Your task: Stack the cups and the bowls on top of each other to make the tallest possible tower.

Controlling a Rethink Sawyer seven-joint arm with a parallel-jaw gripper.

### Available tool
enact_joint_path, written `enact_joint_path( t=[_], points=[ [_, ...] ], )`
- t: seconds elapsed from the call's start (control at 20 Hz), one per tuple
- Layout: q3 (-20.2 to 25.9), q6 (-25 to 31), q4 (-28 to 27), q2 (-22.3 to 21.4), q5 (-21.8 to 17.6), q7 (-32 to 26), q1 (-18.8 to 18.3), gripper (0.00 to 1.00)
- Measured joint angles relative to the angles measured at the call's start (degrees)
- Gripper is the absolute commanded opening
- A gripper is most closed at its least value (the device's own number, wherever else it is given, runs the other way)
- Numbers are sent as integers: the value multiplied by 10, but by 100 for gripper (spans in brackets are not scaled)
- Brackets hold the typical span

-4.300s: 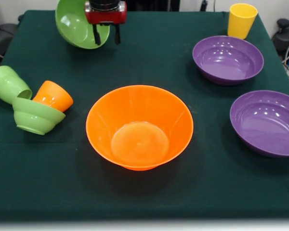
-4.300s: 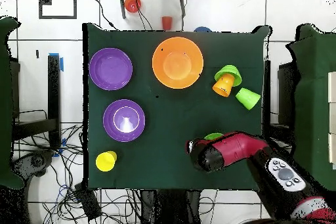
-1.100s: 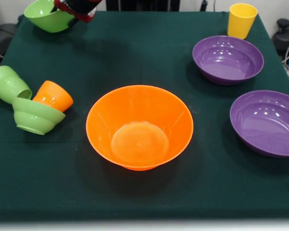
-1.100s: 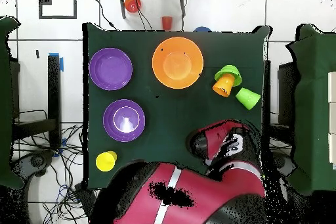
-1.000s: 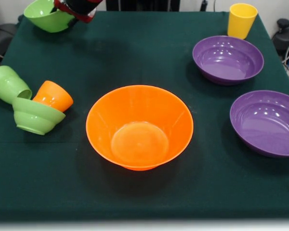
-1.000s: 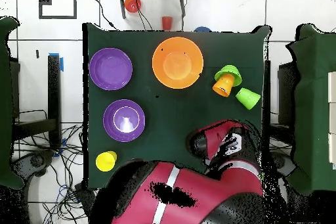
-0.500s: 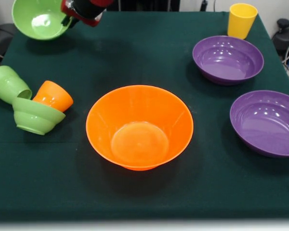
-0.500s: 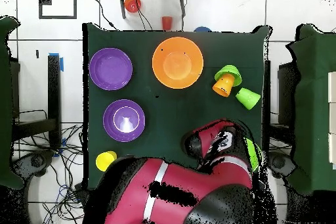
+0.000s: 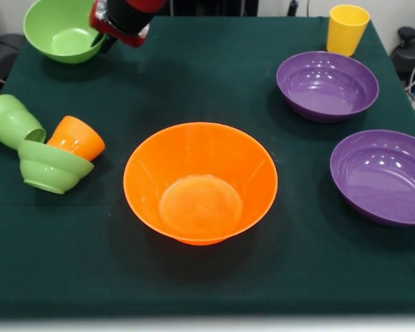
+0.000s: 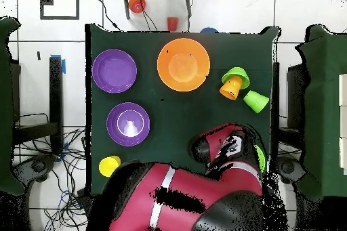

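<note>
Big orange bowl (image 9: 200, 183) upright mid-desk, nothing inside. Two purple bowls off to one side, both upright and bare within: nearer purple bowl (image 9: 382, 176) by the desk's edge, farther purple bowl (image 9: 327, 85) just behind it, close but apart. Yellow cup (image 9: 346, 29) upright at the far corner, right behind that farther purple bowl; inside not visible.

Over on the other side, a little huddle: small green bowl (image 9: 51, 167) tilted, rim leaning against the orange cup (image 9: 77, 137), which lies tipped over on its side. Green cup (image 9: 12, 121) also on its side, just beside the pair, mouth toward them. Seen from overhead, same cluster near the desk's edge, orange cup's open mouth showing.

Up at the far corner in the front view: medium green bowl (image 9: 62, 30), open side up, bare within, no tower anywhere yet. Red-and-black claw (image 9: 105, 41) reaching in at that bowl's rim from above, angled. Appears clamped on the rim, one dark finger showing at the bowl's edge. Cannot tell whether the bowl hangs clear of the green cloth of the desk (image 9: 194, 83) or sits on it.

From overhead, bulky red arm (image 10: 183, 198) sweeping across the desk's near corner, bent round, covering most of the green bowl; only a sliver of green peeking out beside the wrist.
</note>
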Motion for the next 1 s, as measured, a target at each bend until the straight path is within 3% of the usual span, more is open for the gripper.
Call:
enact_joint_path(
  t=[0.6,1.0],
  points=[
    [7,-61,0,-27,28,0,-28,0],
    [42,-92,3,-51,73,0,-76,0]
  ],
)
